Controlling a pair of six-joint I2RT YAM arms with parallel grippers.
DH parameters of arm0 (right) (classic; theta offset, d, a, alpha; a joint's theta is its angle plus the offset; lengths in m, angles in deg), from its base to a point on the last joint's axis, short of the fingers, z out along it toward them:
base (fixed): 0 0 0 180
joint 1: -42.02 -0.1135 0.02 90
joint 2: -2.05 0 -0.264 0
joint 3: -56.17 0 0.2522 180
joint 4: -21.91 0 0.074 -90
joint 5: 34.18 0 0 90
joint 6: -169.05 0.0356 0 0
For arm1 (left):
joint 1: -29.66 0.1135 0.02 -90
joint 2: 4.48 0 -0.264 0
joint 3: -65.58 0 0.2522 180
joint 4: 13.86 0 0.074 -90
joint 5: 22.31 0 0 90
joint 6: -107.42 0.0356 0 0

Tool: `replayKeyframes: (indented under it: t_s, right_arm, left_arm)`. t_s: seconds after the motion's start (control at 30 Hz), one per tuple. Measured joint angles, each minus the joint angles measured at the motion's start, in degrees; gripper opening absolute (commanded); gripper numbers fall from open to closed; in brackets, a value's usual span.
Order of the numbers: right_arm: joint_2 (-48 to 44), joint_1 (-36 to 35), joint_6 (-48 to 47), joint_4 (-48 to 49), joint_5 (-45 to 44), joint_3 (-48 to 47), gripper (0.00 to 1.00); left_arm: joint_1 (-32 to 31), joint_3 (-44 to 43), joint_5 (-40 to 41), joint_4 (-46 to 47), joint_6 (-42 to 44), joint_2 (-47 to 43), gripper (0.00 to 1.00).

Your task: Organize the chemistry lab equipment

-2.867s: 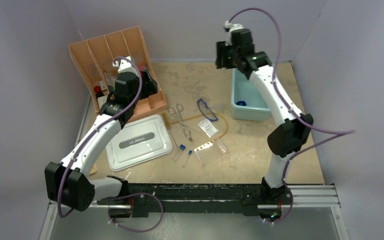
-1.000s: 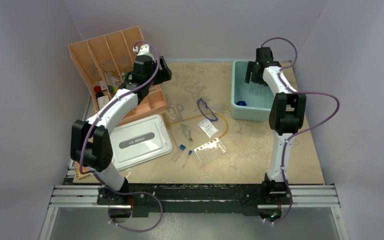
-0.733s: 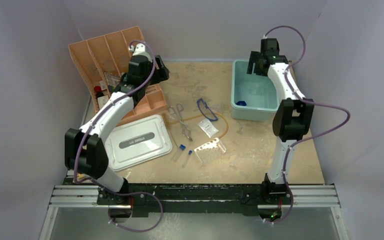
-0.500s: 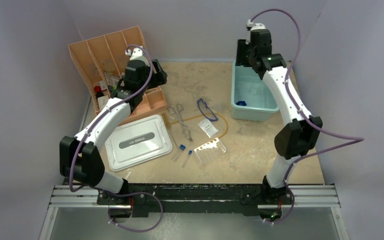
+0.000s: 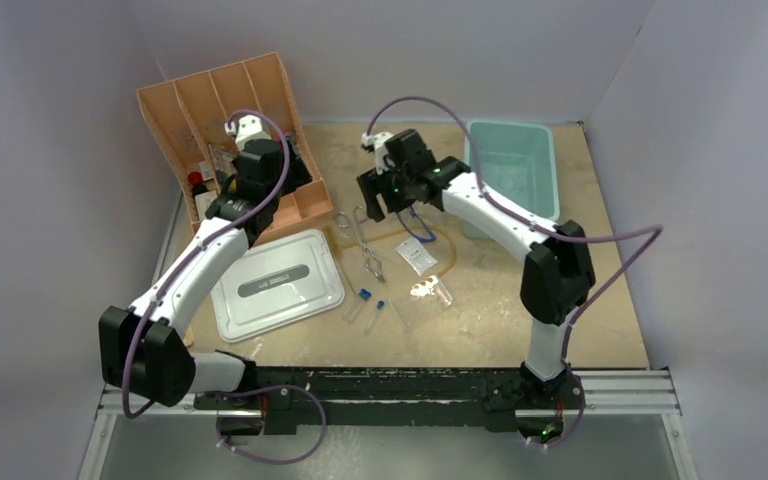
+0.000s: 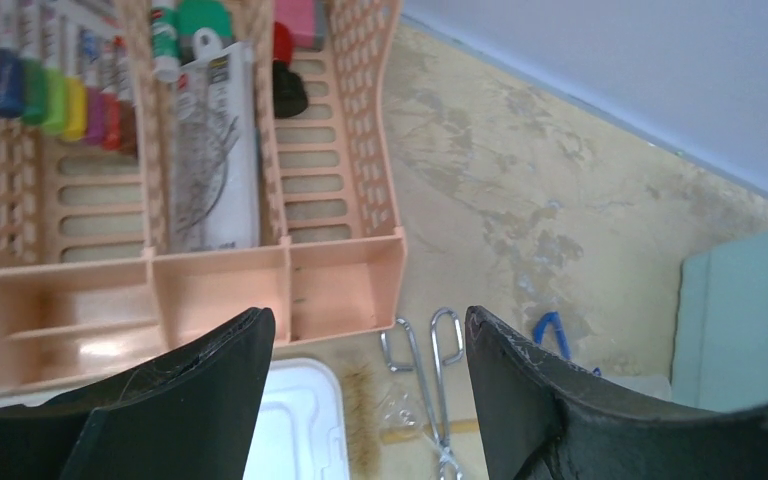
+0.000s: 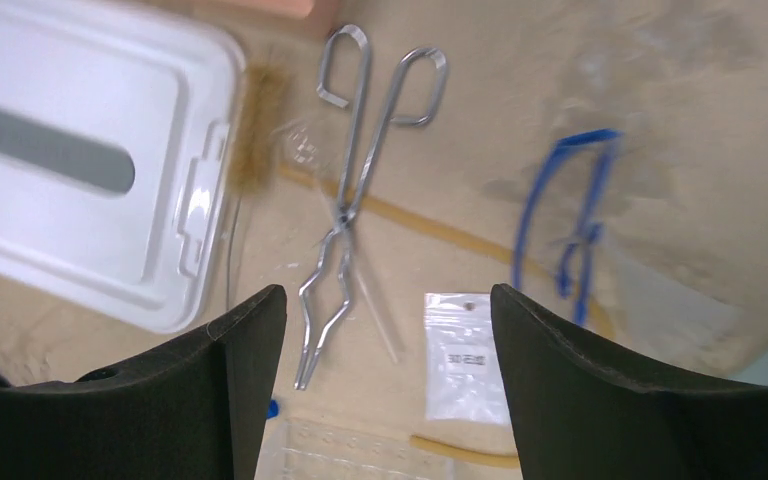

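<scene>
Forceps [image 7: 344,210] are lying flat on table [image 5: 600,310] between grey lid [image 7: 80,200] and blue-framed goggles [image 7: 532,205]: silver metal, two loop handles, thin tips slightly splayed. Right gripper [image 7: 382,295] is hovering above them, jaws wide apart, empty. Left gripper [image 6: 365,330] is hanging over orange organizer [image 6: 340,290], jaws apart, empty.

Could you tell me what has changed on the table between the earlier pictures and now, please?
The right gripper swung left from above the teal bin and now hovers, open and empty, over the forceps and goggles. The left gripper, also open, drew back slightly but is still above the orange organizer. Nothing was taken hold of or let go. The forceps, goggles and grey lid lie where they were.
</scene>
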Motion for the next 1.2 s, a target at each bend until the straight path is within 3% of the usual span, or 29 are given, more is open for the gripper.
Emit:
replayKeyframes:
  t_s: [0.13,0.33,0.43,0.57,0.8,1.2]
  right_arm:
    - [6.0,-3.4,-1.9,0.0,3.1,0.4,0.72]
    - [13.9,-6.8,-2.9,0.5,4.2,0.4,0.54]
    - [16.0,-7.3,-3.1,0.9,4.1,0.4,0.52]
    - [17.4,-7.7,-3.5,1.9,4.0,0.4,0.47]
    - [19.5,-8.1,-4.8,3.4,2.5,0.0,0.28]
    - [20.1,-8.3,-6.8,3.3,0.5,-1.5,0.05]
  left_arm:
    - [0.0,2.7,2.7,-2.3,-1.6,-4.0,0.69]
    - [0.0,5.5,3.8,-4.5,-3.7,-7.8,0.69]
    - [0.0,6.2,3.8,-5.2,-4.3,-8.5,0.69]
    - [0.0,6.6,3.8,-5.9,-4.7,-9.1,0.69]
    - [0.0,7.0,3.8,-6.1,-4.7,-9.8,0.69]
    - [0.0,7.0,3.9,-6.1,-4.7,-9.8,0.69]
